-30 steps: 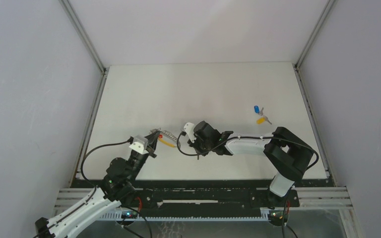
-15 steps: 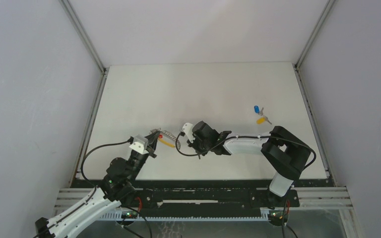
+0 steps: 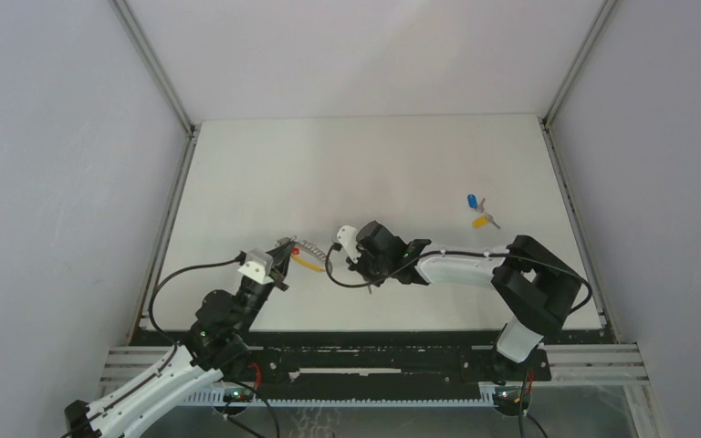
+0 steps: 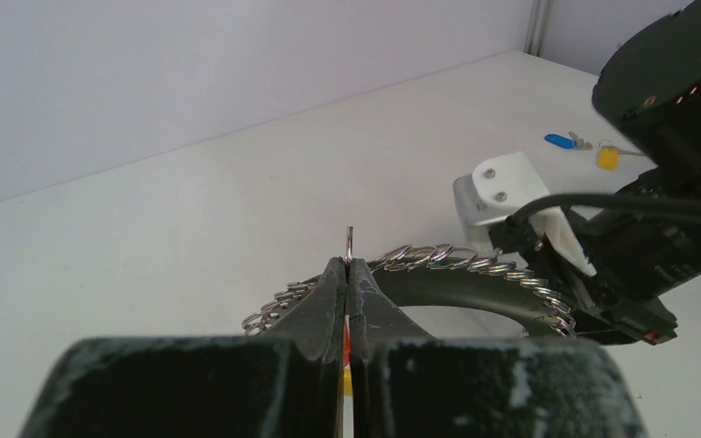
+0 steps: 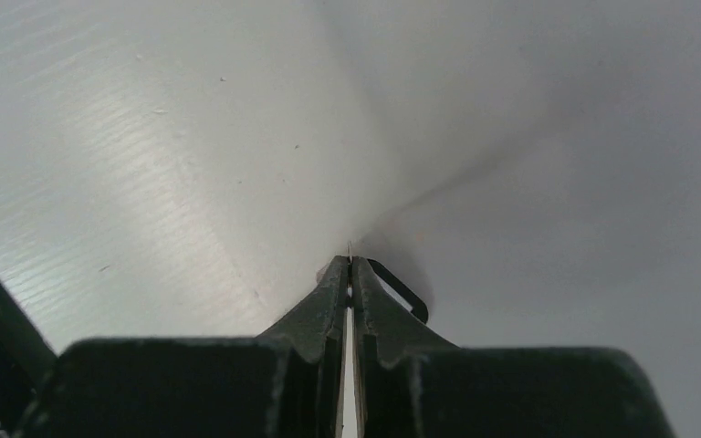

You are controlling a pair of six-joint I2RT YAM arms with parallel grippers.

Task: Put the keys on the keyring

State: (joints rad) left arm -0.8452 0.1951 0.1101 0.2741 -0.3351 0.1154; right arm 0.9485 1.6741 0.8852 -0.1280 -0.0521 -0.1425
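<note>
My left gripper [image 4: 349, 265] is shut on the keyring [image 4: 475, 263], a chain of small metal rings; one ring stands up between the jaw tips. From above, the left gripper [image 3: 283, 252] holds the keyring [image 3: 305, 248] left of centre, with red and yellow pieces on it. My right gripper [image 5: 350, 265] points down at the table, shut on a thin metal piece of a black-rimmed key [image 5: 403, 290] that shows beside its right finger. From above, the right gripper [image 3: 356, 265] sits just right of the keyring. A blue key [image 3: 472, 201] and a yellow key [image 3: 480, 220] lie far right.
The blue key [image 4: 561, 140] and yellow key [image 4: 608, 157] also show behind the right arm in the left wrist view. Grey walls with metal corner rails enclose the white table [image 3: 365, 164]. A black cable [image 3: 330, 270] loops off the right wrist.
The right gripper's jaws have closed fully and the arm has shifted only slightly. The left gripper and the keyring have not moved.
</note>
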